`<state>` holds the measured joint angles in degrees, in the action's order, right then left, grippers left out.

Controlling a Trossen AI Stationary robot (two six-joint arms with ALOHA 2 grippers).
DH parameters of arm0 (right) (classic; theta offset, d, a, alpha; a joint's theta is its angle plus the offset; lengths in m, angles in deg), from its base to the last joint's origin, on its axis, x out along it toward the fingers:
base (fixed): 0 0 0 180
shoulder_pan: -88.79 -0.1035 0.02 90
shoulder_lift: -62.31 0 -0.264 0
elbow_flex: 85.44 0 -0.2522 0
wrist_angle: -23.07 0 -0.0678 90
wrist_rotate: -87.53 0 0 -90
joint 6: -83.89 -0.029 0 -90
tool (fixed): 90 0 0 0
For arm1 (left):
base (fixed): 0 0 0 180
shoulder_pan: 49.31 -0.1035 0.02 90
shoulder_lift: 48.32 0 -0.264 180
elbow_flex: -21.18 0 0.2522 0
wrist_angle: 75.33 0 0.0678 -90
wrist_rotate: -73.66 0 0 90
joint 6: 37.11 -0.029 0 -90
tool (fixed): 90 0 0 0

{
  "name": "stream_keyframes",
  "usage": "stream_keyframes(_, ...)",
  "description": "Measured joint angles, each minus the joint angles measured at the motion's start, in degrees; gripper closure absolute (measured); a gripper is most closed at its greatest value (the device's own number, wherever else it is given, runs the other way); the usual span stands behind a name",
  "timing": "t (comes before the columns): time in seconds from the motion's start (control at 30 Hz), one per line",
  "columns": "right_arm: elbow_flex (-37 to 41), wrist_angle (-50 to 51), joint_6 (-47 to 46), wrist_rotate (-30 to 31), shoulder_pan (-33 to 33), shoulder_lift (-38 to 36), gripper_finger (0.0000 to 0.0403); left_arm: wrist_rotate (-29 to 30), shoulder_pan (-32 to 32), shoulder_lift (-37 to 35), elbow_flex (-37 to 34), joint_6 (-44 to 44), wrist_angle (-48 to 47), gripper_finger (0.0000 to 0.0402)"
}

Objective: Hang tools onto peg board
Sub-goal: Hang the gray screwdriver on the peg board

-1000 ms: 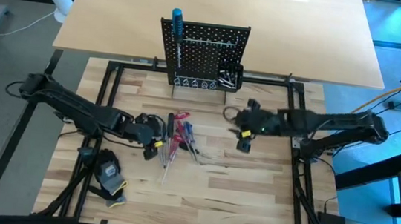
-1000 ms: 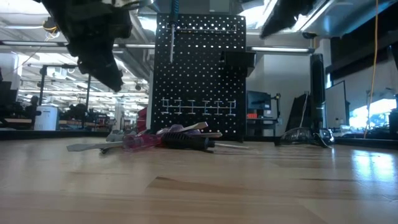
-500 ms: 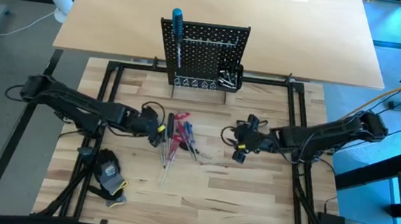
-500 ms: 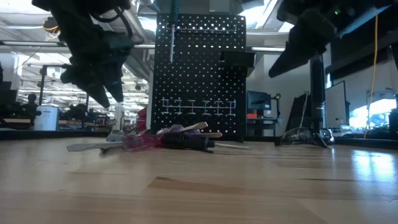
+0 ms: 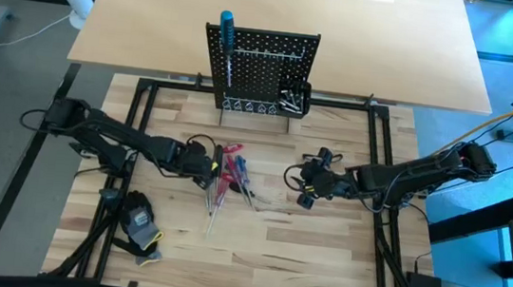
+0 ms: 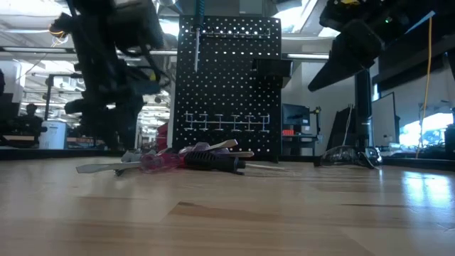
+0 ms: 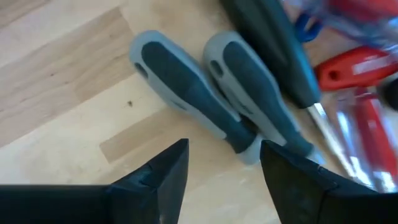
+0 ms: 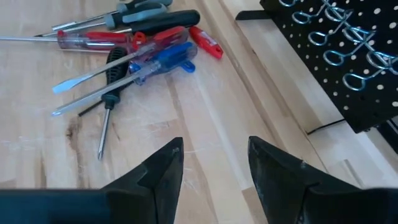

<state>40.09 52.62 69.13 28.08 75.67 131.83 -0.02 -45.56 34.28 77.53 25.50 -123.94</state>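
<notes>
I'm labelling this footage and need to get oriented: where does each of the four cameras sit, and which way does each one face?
High view: overhead, looking steeply down at a slant; shows both arms, the left hand, the right hand and the peg board.
Low view: table height, looking level at the peg board; arms drop in from above.
Left wrist view: behind its open fingers, over grey-handled tools.
Right wrist view: behind its open fingers, facing the tool pile.
Shared: all show the tool pile.

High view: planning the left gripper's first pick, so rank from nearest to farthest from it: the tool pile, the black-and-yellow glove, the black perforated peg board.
1. Tool pile: right beside the open left gripper.
2. Black-and-yellow glove: near table edge.
3. Black perforated peg board: far edge.
</notes>
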Motion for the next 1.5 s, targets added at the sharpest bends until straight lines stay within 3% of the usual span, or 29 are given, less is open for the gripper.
stream_keyframes(0.27,0.0,-2.45,0.05,-0.07,0.0,0.0,0.0221,0.07,-1.93,3.29,0.04,-2.37,6.06,0.0215)
stream_keyframes(1.2,0.0,-2.4,0.1,-0.09,0.0,0.0,0.0221,-2.16,-3.33,3.62,0.0,-10.14,2.64,0.0282)
stream_keyframes(1.5,0.0,-2.4,0.1,-0.1,0.0,0.0,0.0221,-3.58,-4.66,8.39,0.26,-11.16,3.02,0.0296)
